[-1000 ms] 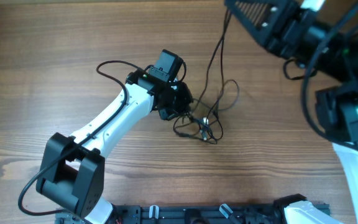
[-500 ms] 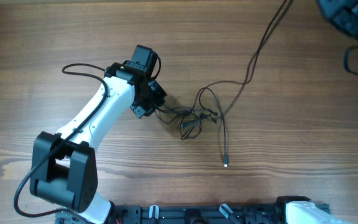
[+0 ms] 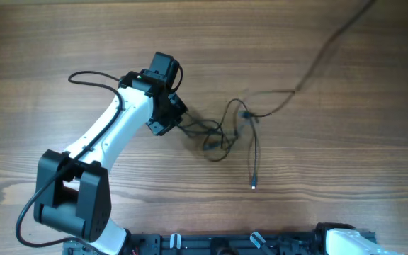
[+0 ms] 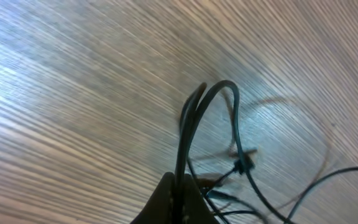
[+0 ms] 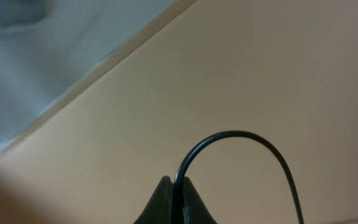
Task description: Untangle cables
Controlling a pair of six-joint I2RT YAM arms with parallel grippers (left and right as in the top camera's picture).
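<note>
The left tool point(image 3: 176, 117) pinches the cables point(image 3: 222, 134) at their tangle's left edge on the wooden table point(image 3: 83, 42). One strand point(image 3: 297, 88) runs diagonally up-right from the tangle, clamped in the distant right tool point(image 5: 174, 184).

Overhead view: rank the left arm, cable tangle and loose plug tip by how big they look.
1. Left arm, by far the largest.
2. Cable tangle.
3. Plug tip, barely a speck.
</note>
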